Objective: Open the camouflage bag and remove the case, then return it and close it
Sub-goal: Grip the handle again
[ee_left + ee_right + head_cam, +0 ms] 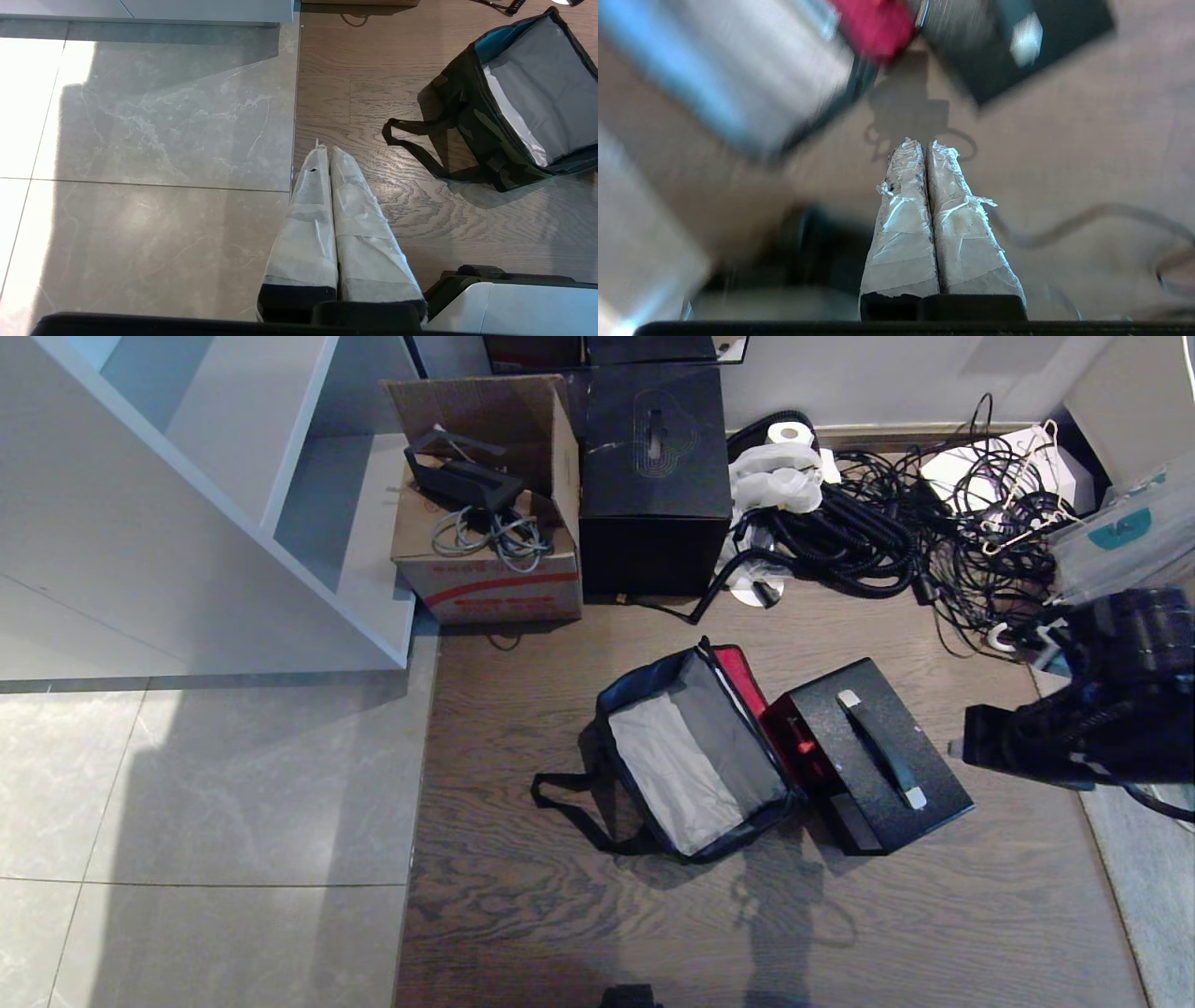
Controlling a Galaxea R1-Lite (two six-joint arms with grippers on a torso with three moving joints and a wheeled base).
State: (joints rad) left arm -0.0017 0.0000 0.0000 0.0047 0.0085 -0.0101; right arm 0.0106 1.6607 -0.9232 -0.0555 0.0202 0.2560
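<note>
The camouflage bag (695,756) lies unzipped on the wooden floor, its grey lining showing and a red flap (742,677) at its far side. The black case (873,756), with a handle on top, sits on the floor touching the bag's right side. My right arm (1083,728) reaches in from the right edge, right of the case. In the right wrist view the right gripper (926,145) is shut and empty above the floor, with the bag (775,70) and case (1008,42) beyond it. My left gripper (327,150) is shut and empty, well left of the bag (472,126).
A cardboard carton (485,523) and a tall black box (653,476) stand behind the bag. A tangle of black cables (934,523) fills the back right. A white shelf unit (233,504) stands at the left. The bag's black strap (569,803) trails leftwards.
</note>
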